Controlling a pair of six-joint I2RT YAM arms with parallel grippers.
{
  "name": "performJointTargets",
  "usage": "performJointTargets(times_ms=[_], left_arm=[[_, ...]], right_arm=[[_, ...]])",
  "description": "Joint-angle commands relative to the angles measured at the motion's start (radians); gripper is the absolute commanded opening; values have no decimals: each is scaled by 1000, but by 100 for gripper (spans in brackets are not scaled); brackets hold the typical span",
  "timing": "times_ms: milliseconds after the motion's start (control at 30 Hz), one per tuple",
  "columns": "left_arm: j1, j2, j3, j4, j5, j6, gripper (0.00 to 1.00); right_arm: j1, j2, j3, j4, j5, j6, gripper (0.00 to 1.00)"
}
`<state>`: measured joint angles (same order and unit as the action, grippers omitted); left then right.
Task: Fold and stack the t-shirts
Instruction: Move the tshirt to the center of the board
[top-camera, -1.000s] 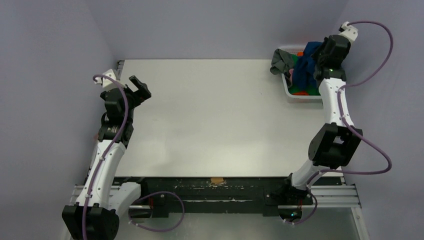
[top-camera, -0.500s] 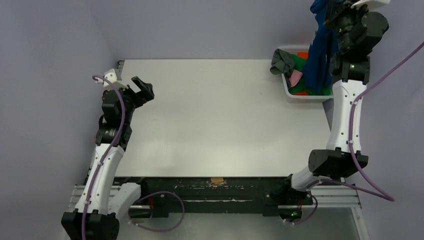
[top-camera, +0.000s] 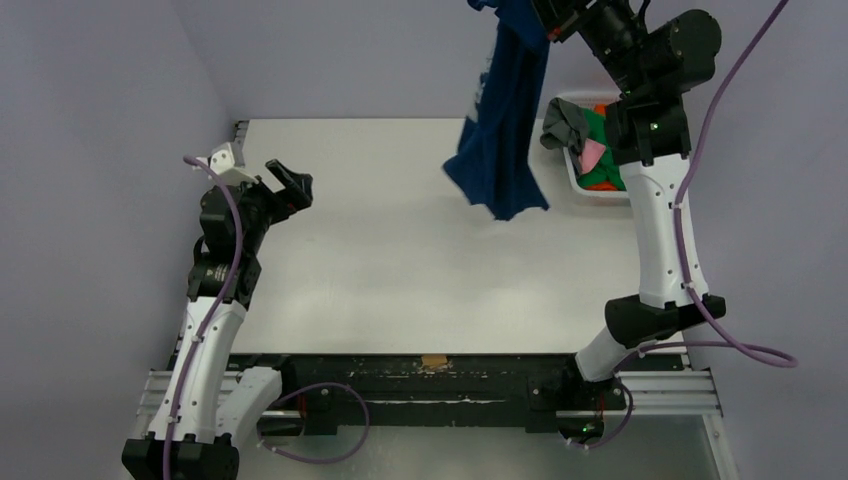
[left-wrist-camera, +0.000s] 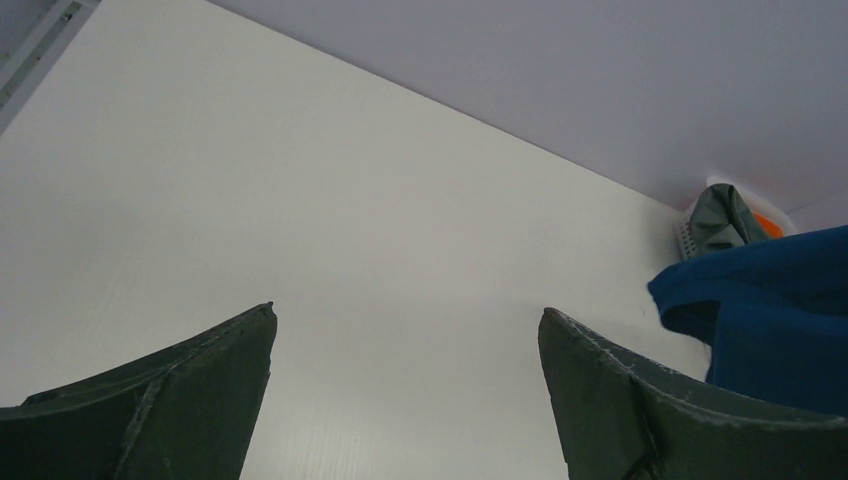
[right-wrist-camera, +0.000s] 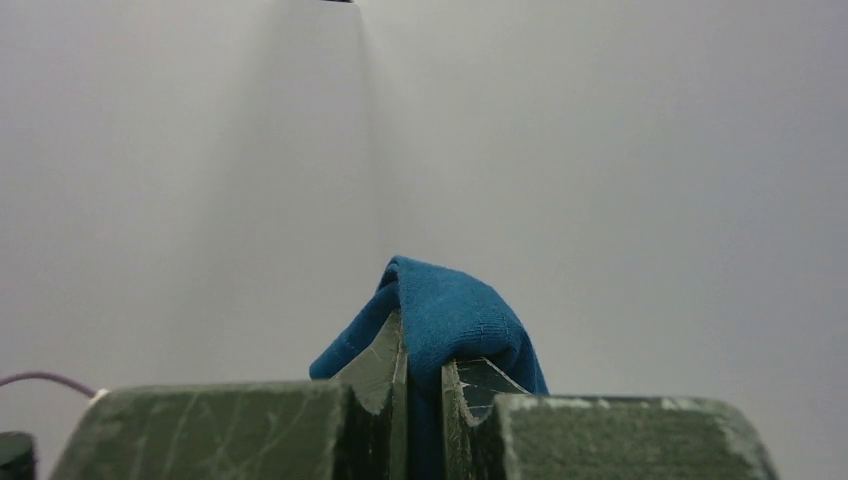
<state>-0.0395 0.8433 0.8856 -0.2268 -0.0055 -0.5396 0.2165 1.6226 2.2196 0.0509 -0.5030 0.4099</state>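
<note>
My right gripper (top-camera: 548, 18) is raised high at the back and is shut on the navy blue t-shirt (top-camera: 503, 130), which hangs free above the table; a bit of white print shows on it. In the right wrist view the blue cloth (right-wrist-camera: 440, 310) bunches over the closed fingertips. The left wrist view shows its lower edge (left-wrist-camera: 770, 310) at the right. The other t-shirts, grey (top-camera: 562, 122), green (top-camera: 598, 130), pink (top-camera: 592, 155) and orange (top-camera: 600, 185), lie in the white basket (top-camera: 572, 178). My left gripper (top-camera: 290, 185) is open and empty over the table's left side (left-wrist-camera: 405, 320).
The white basket stands at the table's back right corner, against the wall. The white table top (top-camera: 400, 250) spreads between the arms. Purple-grey walls close in the back and both sides.
My right arm has lifted the navy t-shirt out of the basket and swung it left, so it now hangs over the table. My left gripper has shifted slightly right.
</note>
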Motion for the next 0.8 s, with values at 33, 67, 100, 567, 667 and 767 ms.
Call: performJointTargets(times_ms=[33,67,100,567,667,767], left_arm=[[6,-22,63,-157,-81,-11,100],[5,-27,67,-178,-92,-20,100],[4,-31,69,-196,-96,-26,100],[3,36,24,-406,-67,-178,100],[3,68,-36,-377,114,-170,100],[-23,79,-115,-320,282,-164,100]], right_arm=[[46,-44,-92,161,-89,94,0],[45,-65,-148,165,-86,85,0],[44,-89,-223,156,-70,60,0],[-46,-195,-1203,-209,611,40,7],[-54,-165,-1211,-295,809,39,36],[-54,-165,-1162,-370,962,32,89]])
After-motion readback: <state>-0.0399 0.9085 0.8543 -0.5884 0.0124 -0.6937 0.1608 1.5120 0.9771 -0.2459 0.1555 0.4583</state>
